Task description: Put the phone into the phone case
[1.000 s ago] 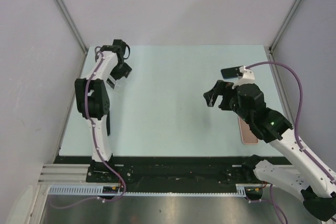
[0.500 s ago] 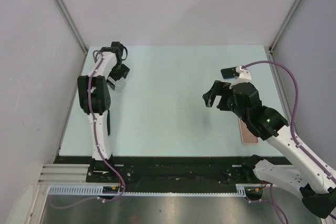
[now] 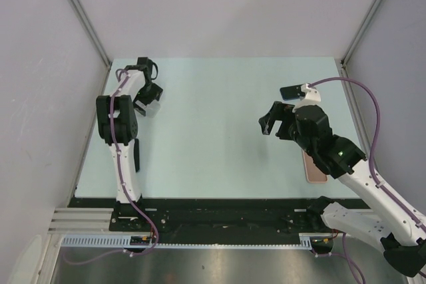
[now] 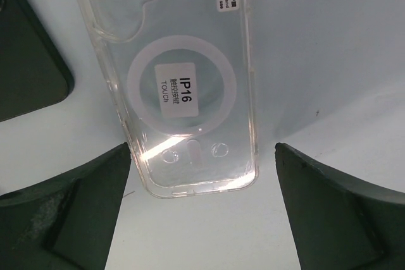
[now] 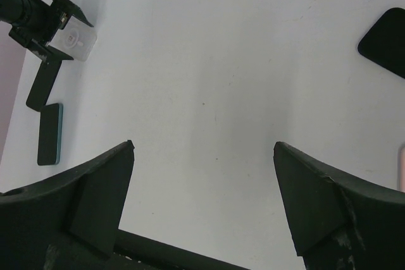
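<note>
My left wrist has come down a little toward the table. My left gripper (image 3: 148, 98) has come with it and turned slightly. Its jaws now stand apart on either side of the phone case (image 4: 183, 86).

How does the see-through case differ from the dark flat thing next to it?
The clear case is transparent, with a white ring and an IP16 label; the dark slab is opaque and plain. The case lies inside the open left end effector, the slab outside it. Both lie flat.
</note>
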{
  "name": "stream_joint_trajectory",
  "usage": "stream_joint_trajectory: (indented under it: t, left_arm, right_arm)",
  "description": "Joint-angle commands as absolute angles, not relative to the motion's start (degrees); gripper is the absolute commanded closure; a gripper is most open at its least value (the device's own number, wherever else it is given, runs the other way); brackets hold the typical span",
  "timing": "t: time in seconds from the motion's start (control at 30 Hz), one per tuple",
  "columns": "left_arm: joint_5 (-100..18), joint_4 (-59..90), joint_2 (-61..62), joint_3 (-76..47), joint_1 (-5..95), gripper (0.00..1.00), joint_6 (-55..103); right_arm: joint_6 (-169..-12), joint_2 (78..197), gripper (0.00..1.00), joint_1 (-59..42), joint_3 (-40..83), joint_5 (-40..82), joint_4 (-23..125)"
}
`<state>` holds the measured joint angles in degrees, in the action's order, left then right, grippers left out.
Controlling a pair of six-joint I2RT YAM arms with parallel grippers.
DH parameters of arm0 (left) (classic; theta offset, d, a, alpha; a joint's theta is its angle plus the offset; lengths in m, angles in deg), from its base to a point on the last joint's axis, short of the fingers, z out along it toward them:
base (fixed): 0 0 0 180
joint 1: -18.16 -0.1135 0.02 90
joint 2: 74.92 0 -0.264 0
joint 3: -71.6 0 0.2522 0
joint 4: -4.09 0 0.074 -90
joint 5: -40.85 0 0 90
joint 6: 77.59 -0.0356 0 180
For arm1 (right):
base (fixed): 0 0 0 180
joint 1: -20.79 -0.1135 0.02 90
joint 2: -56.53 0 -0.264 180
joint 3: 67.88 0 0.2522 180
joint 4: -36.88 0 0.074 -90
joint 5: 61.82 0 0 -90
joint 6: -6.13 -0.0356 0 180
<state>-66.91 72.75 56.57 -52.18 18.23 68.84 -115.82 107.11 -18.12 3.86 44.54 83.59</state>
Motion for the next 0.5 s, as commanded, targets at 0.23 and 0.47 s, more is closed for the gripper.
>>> stream_joint_trajectory:
  t: [0.23,0.47]
  left_arm:
    - [-66.8,70.7,55.9,-50.3,18.3,0.02,70.2]
    - [-68.3,75.6,55.9,-50.2,18.3,0.08,73.1]
  right_arm:
    - [-115.6,105.0,0.04,-18.5,4.1,48.7,84.4]
    - [-116.3,105.8,0.04,-18.5,4.1,48.8,84.7]
